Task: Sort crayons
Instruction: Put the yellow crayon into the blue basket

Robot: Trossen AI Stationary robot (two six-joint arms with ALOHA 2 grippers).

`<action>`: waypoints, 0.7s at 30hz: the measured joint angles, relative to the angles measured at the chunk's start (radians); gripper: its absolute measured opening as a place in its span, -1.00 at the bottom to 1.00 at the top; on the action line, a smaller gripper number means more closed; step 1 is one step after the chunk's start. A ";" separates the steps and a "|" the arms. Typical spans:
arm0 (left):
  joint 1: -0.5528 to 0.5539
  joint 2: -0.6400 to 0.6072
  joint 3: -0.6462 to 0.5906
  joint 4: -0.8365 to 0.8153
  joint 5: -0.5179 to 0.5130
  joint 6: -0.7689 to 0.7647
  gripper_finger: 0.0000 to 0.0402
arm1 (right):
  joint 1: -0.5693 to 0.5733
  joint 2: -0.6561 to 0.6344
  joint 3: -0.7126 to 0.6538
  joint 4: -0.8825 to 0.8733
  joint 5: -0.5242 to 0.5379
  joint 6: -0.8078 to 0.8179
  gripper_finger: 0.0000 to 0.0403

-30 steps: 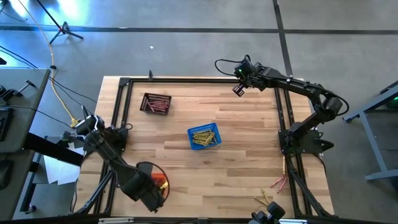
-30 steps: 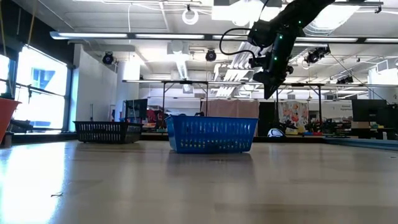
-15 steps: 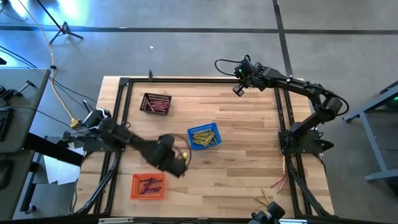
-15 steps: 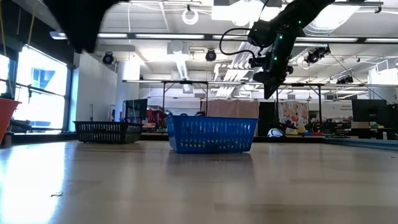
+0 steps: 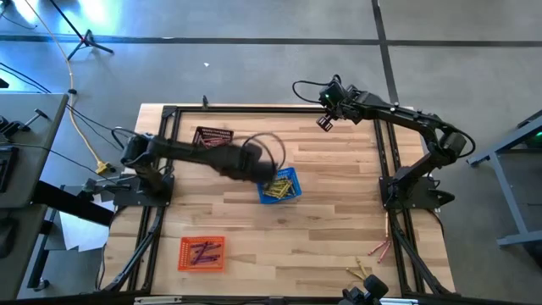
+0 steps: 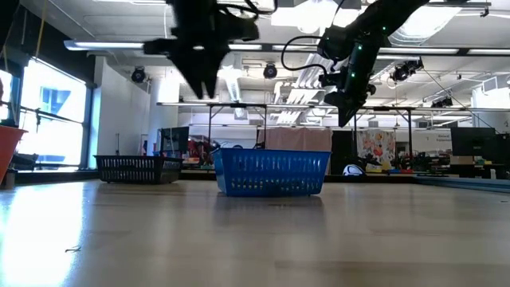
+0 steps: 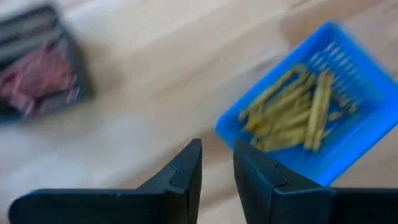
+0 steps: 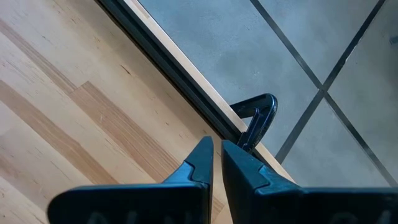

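Note:
Yellow-gold crayons point(image 5: 276, 188) lie in the blue mesh basket point(image 5: 292, 176) mid-table; they also show in the left wrist view point(image 7: 298, 109). Red-pink crayons point(image 5: 215, 146) lie in the black basket point(image 5: 201, 134) at the far left. Purple and red crayons point(image 5: 203, 252) lie in the orange basket point(image 5: 185, 263) at the near left. My left gripper point(image 7: 217, 152) hangs high above the table point(image 5: 267, 172), between the black and blue baskets, slightly open and empty. My right gripper point(image 5: 324, 123) waits shut and empty above the far edge.
Several loose crayons point(image 5: 378, 248) lie at the near right corner, more by the near edge point(image 5: 359, 271). A black frame rail point(image 5: 254, 108) runs around the table. Bare wood lies between the baskets and the right side.
My left arm has swung fast from over the orange basket at the near left, toward the far edge and the right. It now hangs beside the blue basket. The orange basket, covered by the arm before, now shows in full.

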State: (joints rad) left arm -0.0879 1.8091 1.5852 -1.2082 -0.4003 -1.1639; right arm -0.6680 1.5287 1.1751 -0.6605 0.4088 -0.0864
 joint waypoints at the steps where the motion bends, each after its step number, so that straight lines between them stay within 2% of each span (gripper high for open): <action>1: 0.022 0.000 0.000 0.038 -0.002 0.051 -0.62 | 0.000 0.000 0.000 0.000 0.000 0.000 -0.92; 6: 0.114 0.000 0.000 0.212 0.024 0.305 -0.62 | 0.000 0.000 0.000 0.000 0.000 0.000 -0.92; 10: 0.167 0.000 0.000 0.299 0.054 0.432 -0.62 | 0.000 0.000 0.000 0.000 0.000 0.000 -0.92; 17: 0.233 0.000 0.000 0.302 0.134 0.608 -0.62 | 0.000 0.000 0.000 0.001 0.000 0.000 -0.92; 21: 0.254 0.000 0.000 0.289 0.165 0.713 -0.62 | -0.002 0.000 0.000 0.034 -0.048 -0.001 -0.92</action>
State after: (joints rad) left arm 0.1660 1.8091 1.5852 -0.9190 -0.2350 -0.4514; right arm -0.6697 1.5288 1.1751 -0.6269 0.3604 -0.0871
